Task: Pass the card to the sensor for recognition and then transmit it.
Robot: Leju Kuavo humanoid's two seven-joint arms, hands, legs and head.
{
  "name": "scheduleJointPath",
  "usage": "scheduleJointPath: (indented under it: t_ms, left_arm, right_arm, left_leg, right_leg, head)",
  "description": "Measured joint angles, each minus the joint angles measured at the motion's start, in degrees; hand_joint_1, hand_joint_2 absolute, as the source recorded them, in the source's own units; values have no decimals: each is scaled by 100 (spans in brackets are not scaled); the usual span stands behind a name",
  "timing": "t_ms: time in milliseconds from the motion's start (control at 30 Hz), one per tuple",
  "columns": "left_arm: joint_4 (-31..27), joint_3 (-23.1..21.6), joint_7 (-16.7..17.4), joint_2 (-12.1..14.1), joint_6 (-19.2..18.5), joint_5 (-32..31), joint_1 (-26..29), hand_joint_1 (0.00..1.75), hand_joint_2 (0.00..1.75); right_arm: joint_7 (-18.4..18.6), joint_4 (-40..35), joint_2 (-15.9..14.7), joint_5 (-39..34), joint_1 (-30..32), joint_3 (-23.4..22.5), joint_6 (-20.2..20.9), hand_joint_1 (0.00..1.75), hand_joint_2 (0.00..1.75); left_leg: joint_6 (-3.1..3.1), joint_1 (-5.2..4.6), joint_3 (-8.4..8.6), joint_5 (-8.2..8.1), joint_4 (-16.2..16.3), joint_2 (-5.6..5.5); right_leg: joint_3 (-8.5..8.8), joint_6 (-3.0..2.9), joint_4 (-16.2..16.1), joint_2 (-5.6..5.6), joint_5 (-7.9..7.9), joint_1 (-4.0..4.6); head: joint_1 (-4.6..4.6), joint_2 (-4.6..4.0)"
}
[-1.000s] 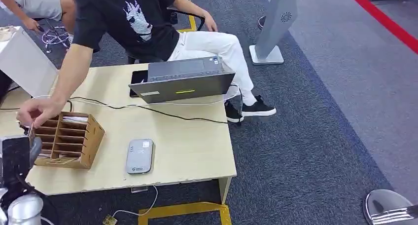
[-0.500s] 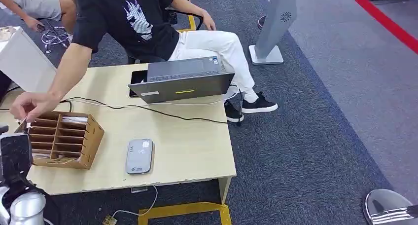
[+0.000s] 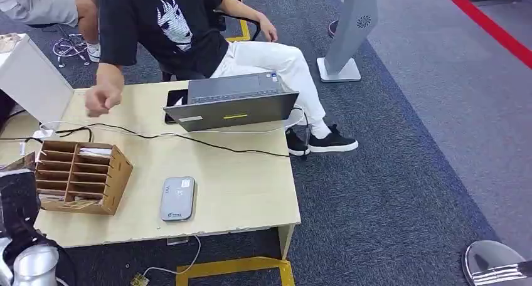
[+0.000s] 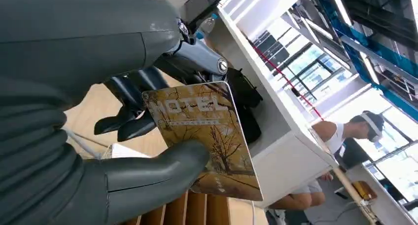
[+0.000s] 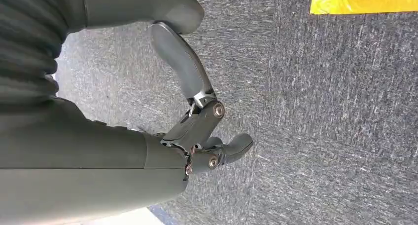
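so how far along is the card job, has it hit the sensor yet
Done: the left robot hand holds the hotel card, pinched under its thumb. In hand: it sits at the table's left edge beside the wooden rack. Left: the grey sensor lies bare, so scanning and handing over remain. The right robot hand hangs over carpet, holding nothing.

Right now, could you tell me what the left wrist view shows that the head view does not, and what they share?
The left wrist view shows the yellow-brown HOTEL card held between the thick grey thumb and dark fingers of the left hand.

The head view shows the grey card sensor, the grey laptop and the black cable on the pale wooden table.

Both show the slotted wooden card holder.
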Motion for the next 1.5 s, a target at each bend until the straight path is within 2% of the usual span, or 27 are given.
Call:
scheduleJointPath:
  t_ms: [200,467,667,967,1133,1267,1500]
  left_arm:
    - [-199,-424,-72,-109,-203,-315,207,175,175]
    - [-761,-1548,-63,-293,-424,-962,725,175,175]
    - [-863,-2187,203,-361,-601,-1114,1058,175,175]
    - [-863,-2406,247,-387,-645,-1121,1160,175,175]
    - [-800,-2422,612,-404,-914,-1097,1159,175,175]
    - [-515,-2419,813,-477,-1215,-1086,1143,175,175]
    - [351,-2446,1082,-592,-1298,-1541,961,175,175]
  right_arm:
    - [13,-2,0,-31,2,11,2,0,175]
    - [9,-2,0,-125,12,17,35,0,175]
    - [-4,-2,0,-205,28,17,46,0,175]
    - [-4,-2,0,-225,38,17,46,0,175]
    - [15,-2,0,-265,39,18,55,0,175]
    - [28,-2,0,-295,32,17,122,0,175]
    - [11,-2,0,-330,9,48,221,0,175]
  left_leg:
    - [2,-2,0,-2,1,0]
    - [5,-3,-2,-6,1,0]
    - [5,-2,-2,-6,0,0]
    - [4,-1,-3,-6,0,0]
    - [5,-2,-3,-6,0,0]
    - [5,-2,-3,-6,0,0]
    - [5,-2,-3,-6,0,0]
  right_leg:
    - [0,0,-1,0,0,-1]
    - [-1,1,-3,0,-1,-2]
    - [-3,1,-2,1,-1,-1]
    - [-3,1,-2,0,-1,-1]
    - [-3,1,-2,0,-1,-1]
    - [-3,1,-3,0,-1,-2]
    - [-3,1,-2,0,-1,-1]
  head:
    - [0,0]
    - [-2,0]
    - [0,0]
    - [0,0]
    - [0,0]
    - [0,0]
    - [0,0]
